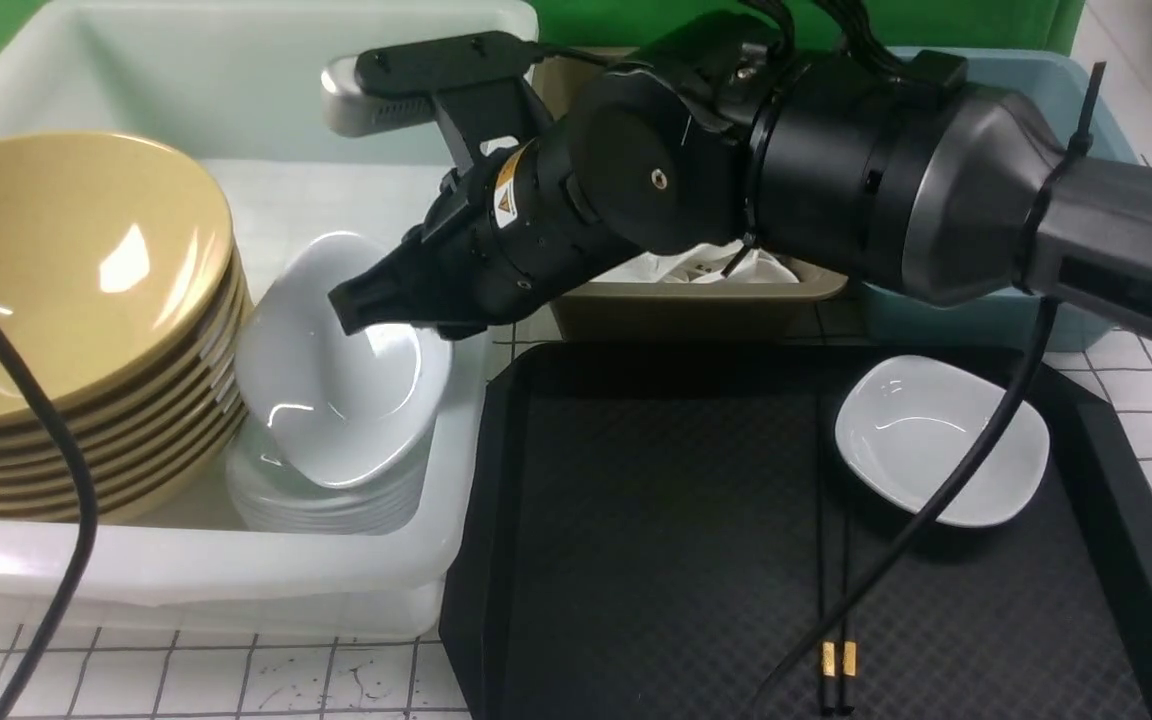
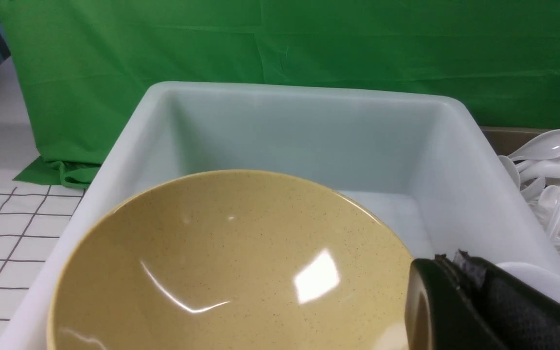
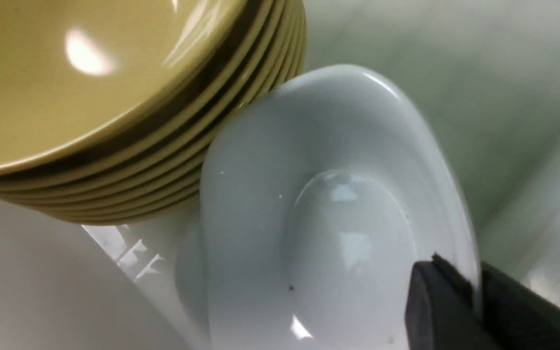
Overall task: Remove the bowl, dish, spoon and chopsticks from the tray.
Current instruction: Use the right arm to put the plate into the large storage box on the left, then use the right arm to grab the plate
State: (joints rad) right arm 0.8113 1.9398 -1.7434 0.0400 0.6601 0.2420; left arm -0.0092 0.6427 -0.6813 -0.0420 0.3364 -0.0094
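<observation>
My right gripper (image 1: 366,300) (image 3: 474,282) reaches into the white tub (image 1: 236,90), shut on the rim of a white dish (image 1: 336,380) (image 3: 319,218). That dish hangs tilted over a stack of white dishes (image 1: 326,505), beside the yellow stack. A mustard-yellow bowl (image 1: 66,260) (image 2: 221,262) tops a stack of like bowls in the tub. My left gripper (image 2: 450,260) is shut and empty above that bowl's rim. On the black tray (image 1: 636,520) lie another white dish (image 1: 941,440) and the black chopsticks (image 1: 833,600). Several white spoons (image 2: 547,146) lie in the brown tub.
The brown tub (image 1: 696,300) and a blue tub (image 1: 936,310) stand behind the tray. My right arm spans both tubs, and its cable (image 1: 936,490) hangs across the dish and chopsticks. Another cable (image 1: 56,450) crosses the white tub's front left. Green cloth backs the table.
</observation>
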